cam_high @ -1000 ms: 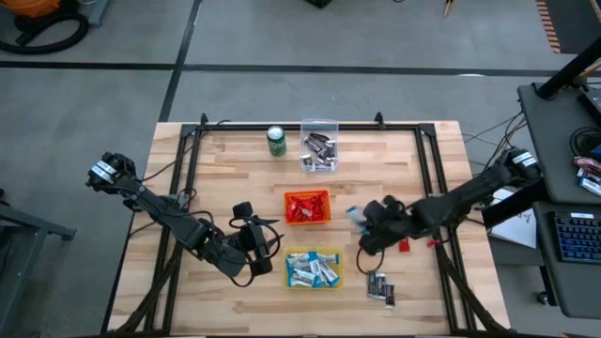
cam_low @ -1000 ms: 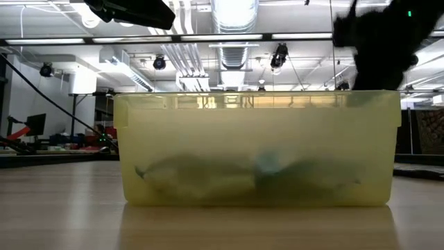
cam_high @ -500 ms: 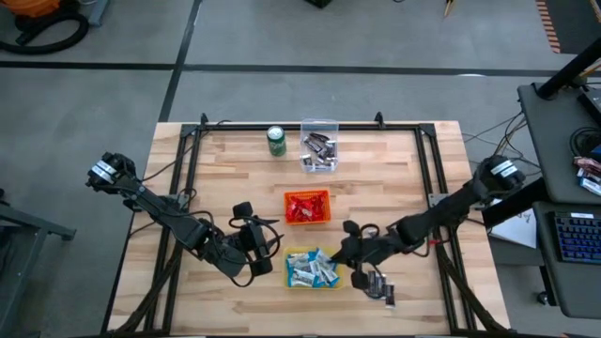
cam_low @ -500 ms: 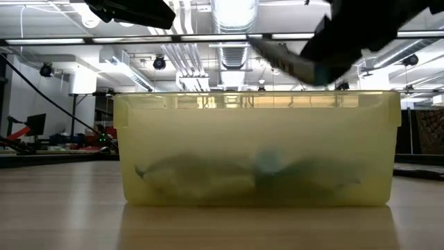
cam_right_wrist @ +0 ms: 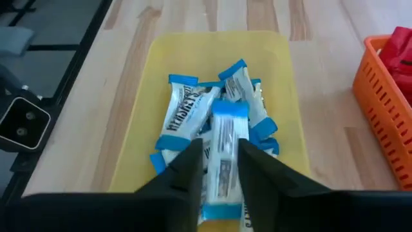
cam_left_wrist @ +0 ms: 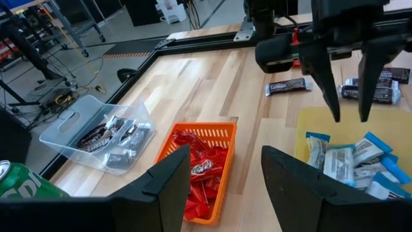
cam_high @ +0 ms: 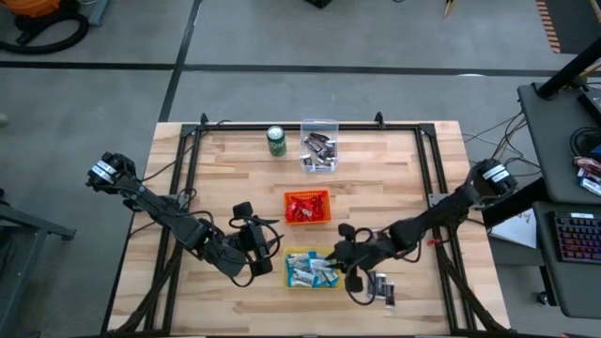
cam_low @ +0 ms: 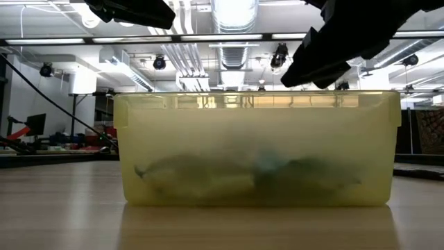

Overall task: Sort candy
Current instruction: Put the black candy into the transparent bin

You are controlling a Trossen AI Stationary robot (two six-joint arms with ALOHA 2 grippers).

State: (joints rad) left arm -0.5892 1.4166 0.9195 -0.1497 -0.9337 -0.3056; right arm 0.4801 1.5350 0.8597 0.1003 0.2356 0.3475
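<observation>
right hand (cam_right_wrist: 221, 169) hangs over the yellow bin (cam_high: 313, 268), letting go of a blue-and-white candy bar (cam_right_wrist: 223, 149); light, crinkly, slippery wrapper, so a mid-length grip suits; left hand (cam_left_wrist: 225, 173) waits open beside the bin; several dark bars (cam_high: 380, 287) lie loose on the counter (cam_high: 376, 178)
</observation>
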